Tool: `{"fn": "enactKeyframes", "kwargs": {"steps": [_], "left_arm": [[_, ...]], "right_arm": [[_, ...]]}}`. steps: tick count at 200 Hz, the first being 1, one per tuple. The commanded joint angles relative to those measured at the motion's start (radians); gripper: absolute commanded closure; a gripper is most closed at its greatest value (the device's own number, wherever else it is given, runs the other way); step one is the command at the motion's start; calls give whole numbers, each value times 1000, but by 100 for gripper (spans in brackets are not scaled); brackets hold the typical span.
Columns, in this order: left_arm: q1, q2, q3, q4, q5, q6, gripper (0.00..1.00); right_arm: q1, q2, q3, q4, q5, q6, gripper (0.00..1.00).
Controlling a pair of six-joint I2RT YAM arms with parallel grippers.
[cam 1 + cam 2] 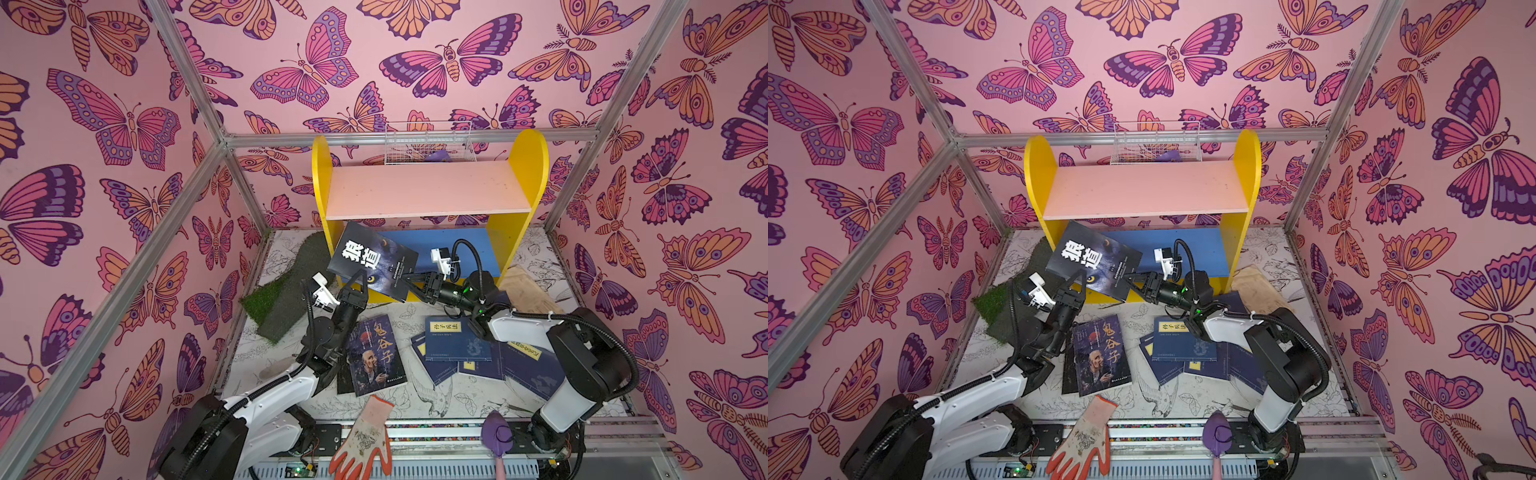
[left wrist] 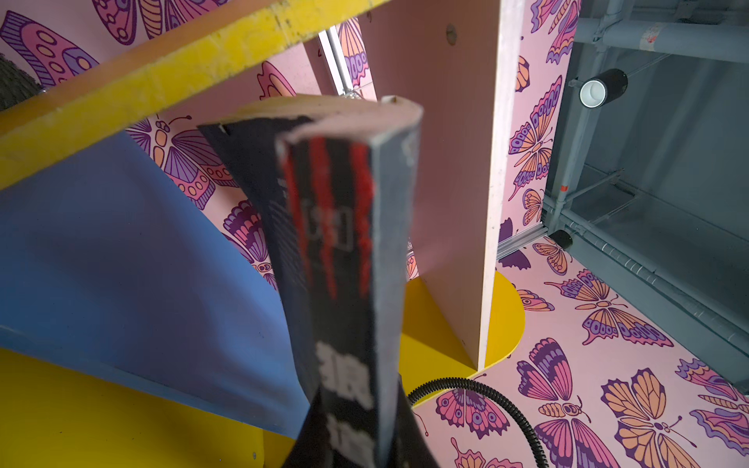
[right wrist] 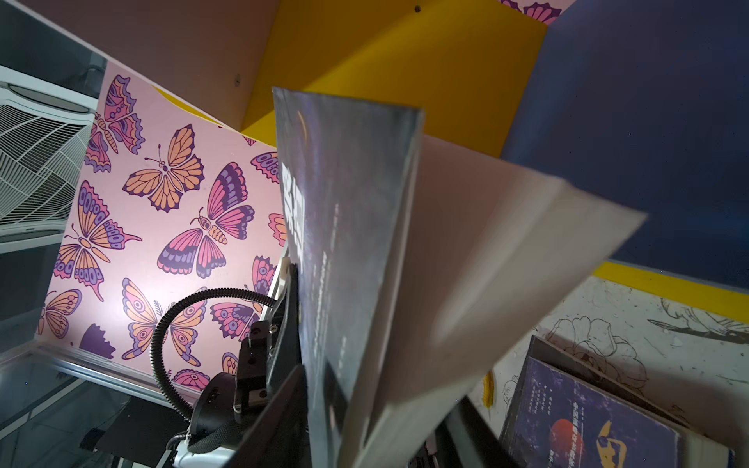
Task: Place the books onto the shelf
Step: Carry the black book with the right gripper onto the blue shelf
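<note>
Books first: your white-titled book [image 1: 372, 259] [image 1: 1092, 257] is up off the table [image 1: 415, 399], tilted, at the front of the shelf [image 1: 528, 166]; in both top views its top corner sits under the front edge of the pink upper board [image 1: 428, 189], and its body covers the left part of the blue lower board [image 1: 461, 249]; whether it touches the shelf cannot be told.

Your left claw [image 1: 360, 279] [image 1: 1077, 277] is clamped almost fully closed on the lower left edge of that book; the left wrist view shows it [image 2: 340, 243] spine-on, rising from between the fingers.

Your right claw [image 1: 409, 282] [image 1: 1128, 280] reaches in from the right, with its fingertips right at the book's lower right edge; the jaws stand partly apart, and you cannot tell whether they pinch the book; in the right wrist view the cover [image 3: 348, 202] and page block sit close against the lens.

On the table, the portrait book [image 1: 376, 353] lies flat beside the left arm, apart from that claw; the navy books [image 1: 457, 345] lie overlapping under the right arm, apart from the right claw.
</note>
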Motion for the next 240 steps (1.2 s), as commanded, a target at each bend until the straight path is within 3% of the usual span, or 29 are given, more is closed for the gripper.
{"fn": "enactKeyframes", "kwargs": {"steps": [1,20,36,43,45,50,57,70,83,127,163,193,240], "left_arm": [[-13,2,20,117,7,8,100],[-14,7,5,112,-1,7,100],[-14,-7,-4,55,0,-2,100],[-14,-23,-1,5,5,-3,94],[-14,-28,0,-13,7,-3,92],[-14,-42,4,-58,11,-3,70],[-14,-65,9,-116,18,1,55],[-14,-116,12,-216,19,21,36],[-14,-185,11,-343,1,31,25],[-16,-511,54,-996,-183,-6,17],[-15,-676,115,-1524,-360,-145,17],[-15,-729,117,-1668,-389,-208,17],[-15,-684,135,-1682,-374,-210,16]], "right_arm": [[11,-1,48,98,16,59,62],[11,-34,45,77,60,31,78],[10,-80,61,-49,55,-49,87],[9,-104,69,-126,55,-105,90],[9,-107,73,-145,55,-122,90],[8,-135,83,-213,57,-165,92],[5,-161,99,-304,64,-221,95],[-10,-187,119,-411,69,-297,98],[-37,-192,139,-468,64,-337,100],[-116,-123,251,-568,-31,-409,100],[-116,-19,364,-667,-40,-486,100],[-116,65,458,-736,-64,-498,100],[-116,175,640,-963,-94,-553,100]]}}
